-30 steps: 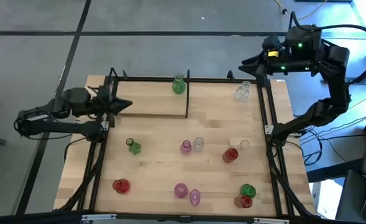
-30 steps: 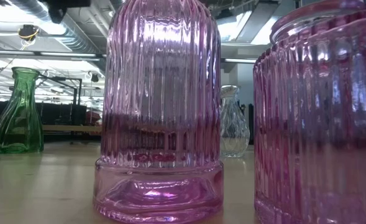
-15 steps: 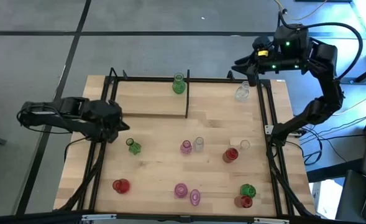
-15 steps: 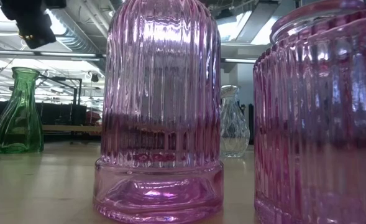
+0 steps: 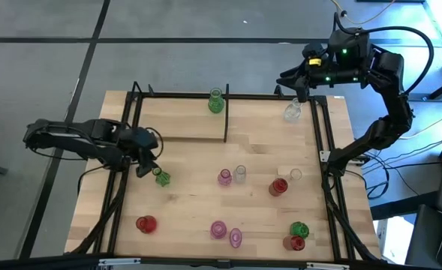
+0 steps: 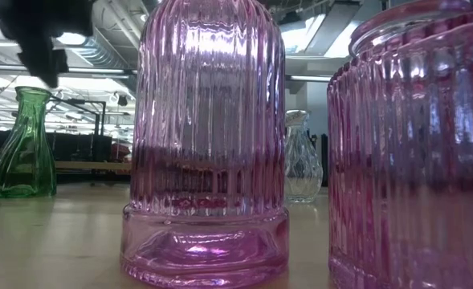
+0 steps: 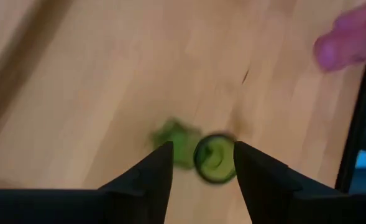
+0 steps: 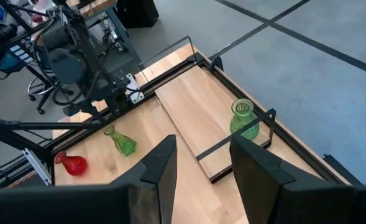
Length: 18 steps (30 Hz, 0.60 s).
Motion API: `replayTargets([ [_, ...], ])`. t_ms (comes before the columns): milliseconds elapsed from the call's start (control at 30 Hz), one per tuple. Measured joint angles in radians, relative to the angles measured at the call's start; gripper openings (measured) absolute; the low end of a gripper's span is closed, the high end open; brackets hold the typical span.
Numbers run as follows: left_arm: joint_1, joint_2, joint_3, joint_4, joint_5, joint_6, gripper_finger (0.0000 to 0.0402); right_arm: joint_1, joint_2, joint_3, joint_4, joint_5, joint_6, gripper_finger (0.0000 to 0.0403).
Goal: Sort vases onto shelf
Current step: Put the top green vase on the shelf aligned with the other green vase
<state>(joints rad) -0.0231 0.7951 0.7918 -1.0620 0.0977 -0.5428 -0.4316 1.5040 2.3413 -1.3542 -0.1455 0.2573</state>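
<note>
High view shows the small green vase (image 5: 161, 178), at nine o'clock on the table (image 5: 198, 217), likely light, slick, brittle glass best pinched at its narrow neck by the left gripper (image 5: 147, 160), whose spread fingers hover above it, holding nothing.

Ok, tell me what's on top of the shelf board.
One green vase stands on the shelf, at its far edge near the black post. The rest of the board shows bare wood. Whether the vase holds anything cannot be seen.
</note>
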Motion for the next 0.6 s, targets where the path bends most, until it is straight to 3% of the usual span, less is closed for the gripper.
replayTargets([
  [600,0.0,0.144,-0.019,0.005,0.004,0.021,0.0157,0.0,0.0,0.0,-0.01,-0.005,0.0,0.0136],
])
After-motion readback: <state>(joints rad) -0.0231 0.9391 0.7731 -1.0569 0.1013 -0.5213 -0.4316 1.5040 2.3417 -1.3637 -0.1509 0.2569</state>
